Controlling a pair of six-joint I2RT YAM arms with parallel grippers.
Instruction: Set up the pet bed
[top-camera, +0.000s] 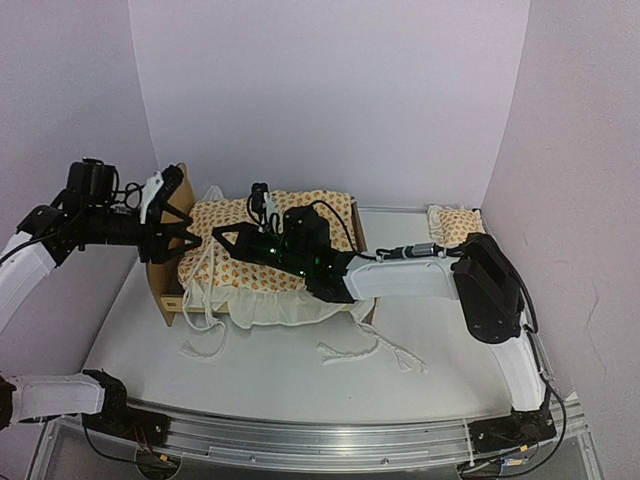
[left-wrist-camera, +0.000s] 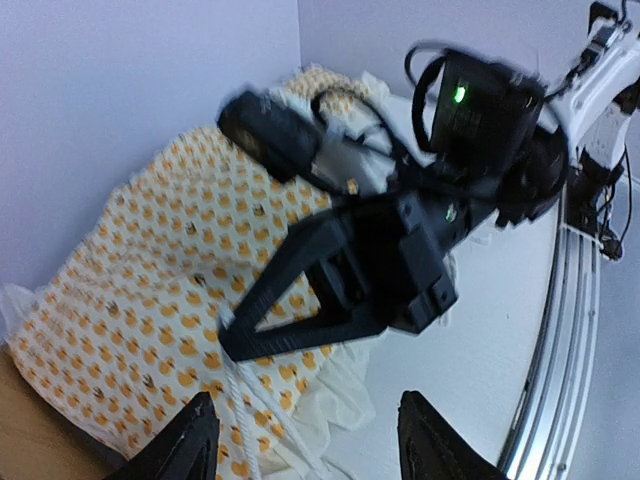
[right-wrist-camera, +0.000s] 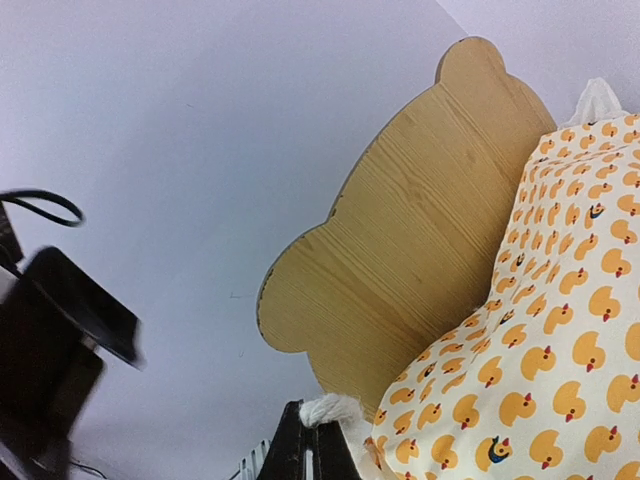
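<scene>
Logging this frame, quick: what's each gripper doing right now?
Left gripper: open, holding nothing.
Right gripper: shut on the white cord.

Orange-patterned cushion (top-camera: 232, 216) on pet bed (top-camera: 160, 272) (pillow (top-camera: 455, 224) apart).

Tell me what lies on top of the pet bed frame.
A duck-print mattress cushion with a white ruffle lies on the pet bed. The bed's base beneath it is hidden.
</scene>
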